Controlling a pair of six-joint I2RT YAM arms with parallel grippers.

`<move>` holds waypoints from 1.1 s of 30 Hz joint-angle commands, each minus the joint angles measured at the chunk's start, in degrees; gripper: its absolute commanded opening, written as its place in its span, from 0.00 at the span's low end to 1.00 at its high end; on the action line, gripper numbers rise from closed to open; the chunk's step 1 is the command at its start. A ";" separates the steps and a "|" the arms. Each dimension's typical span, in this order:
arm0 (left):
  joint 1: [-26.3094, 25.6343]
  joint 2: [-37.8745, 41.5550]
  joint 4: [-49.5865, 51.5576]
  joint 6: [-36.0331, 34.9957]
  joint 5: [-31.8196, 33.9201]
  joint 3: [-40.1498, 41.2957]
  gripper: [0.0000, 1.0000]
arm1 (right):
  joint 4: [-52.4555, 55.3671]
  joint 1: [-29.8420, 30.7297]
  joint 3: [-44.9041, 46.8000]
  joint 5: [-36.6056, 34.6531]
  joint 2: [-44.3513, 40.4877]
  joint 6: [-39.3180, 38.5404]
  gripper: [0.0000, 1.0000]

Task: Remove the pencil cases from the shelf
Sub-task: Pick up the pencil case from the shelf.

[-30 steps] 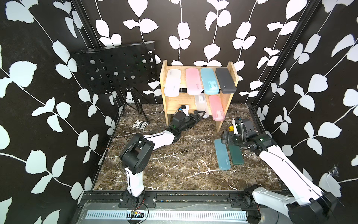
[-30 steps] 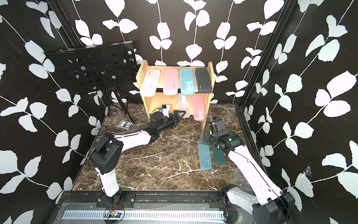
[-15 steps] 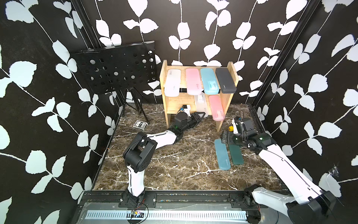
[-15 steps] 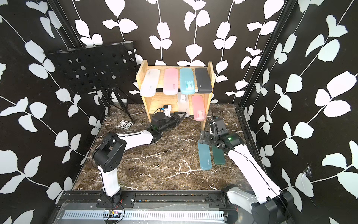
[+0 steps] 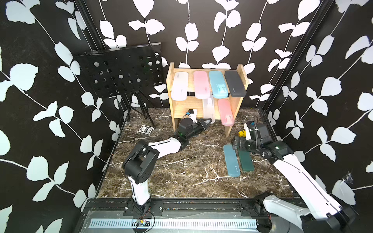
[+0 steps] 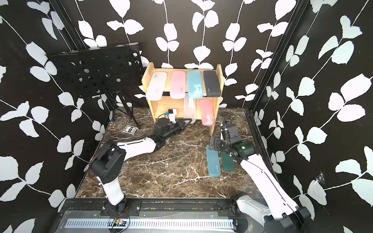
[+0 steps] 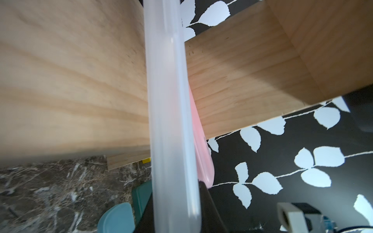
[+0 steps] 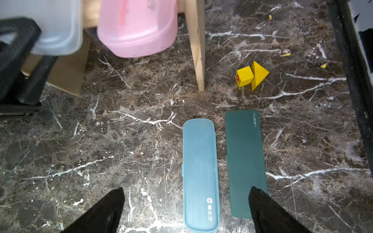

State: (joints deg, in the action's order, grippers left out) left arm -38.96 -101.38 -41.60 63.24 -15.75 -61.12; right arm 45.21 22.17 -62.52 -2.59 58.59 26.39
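lower frosted case (image 7: 171, 121) is running off the left wrist view at both ends, blurring & covering most of the pink case (image 7: 201, 153) beyond it. right wrist view is cutting both off. in both top views right arm (image 5: 260, 144) is hiding the dark green case's (image 5: 247, 163) far end; card box (image 5: 145, 129) print is showing too small to read.

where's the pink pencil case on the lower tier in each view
Top view: lower pink case, rightmost on the shelf's lower tier, overhanging the front.
Top view: same spot.
Left wrist: a thin pink strip behind the frosted white case.
Right wrist: big rounded pink end, between the frosted white case and the shelf's side panel.
Shared landmark: the frosted white case beside it, in all four.
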 commanded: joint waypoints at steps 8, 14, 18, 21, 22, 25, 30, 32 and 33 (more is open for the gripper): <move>0.14 22.75 0.66 -25.66 -0.47 24.82 0.00 | -18.60 15.34 1.75 -1.03 -7.30 8.53 0.99; -0.35 41.24 8.77 -36.42 2.23 34.08 0.00 | -34.03 24.40 1.25 -1.25 -0.02 13.71 0.99; -0.39 50.82 14.93 -38.91 4.80 36.03 0.00 | -38.08 28.63 -4.62 -1.31 9.61 13.20 0.99; -0.33 54.98 17.37 -38.73 5.51 36.82 0.00 | -39.69 30.81 -9.76 -2.02 16.21 12.48 0.99; -0.35 55.75 17.95 -38.78 5.54 36.99 0.00 | -40.64 31.40 -10.81 -2.48 17.51 12.39 0.99; -0.38 58.14 19.73 -38.90 5.82 37.78 0.00 | -41.56 33.40 -14.80 -3.79 20.78 11.17 0.99; -0.41 61.21 21.03 -38.85 6.60 38.84 0.00 | -41.92 34.81 -17.89 -3.64 24.47 11.05 0.99; -0.40 61.77 21.30 -38.90 6.72 39.02 0.00 | -41.94 35.04 -18.35 -3.99 25.52 11.17 0.99; -0.41 62.01 21.38 -39.06 6.77 39.22 0.00 | -41.80 35.04 -18.64 -4.30 26.10 11.14 0.99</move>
State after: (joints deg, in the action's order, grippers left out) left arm -39.13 -40.95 -19.77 25.58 -9.67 -22.31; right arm 5.85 56.84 -78.72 -5.39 83.24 38.11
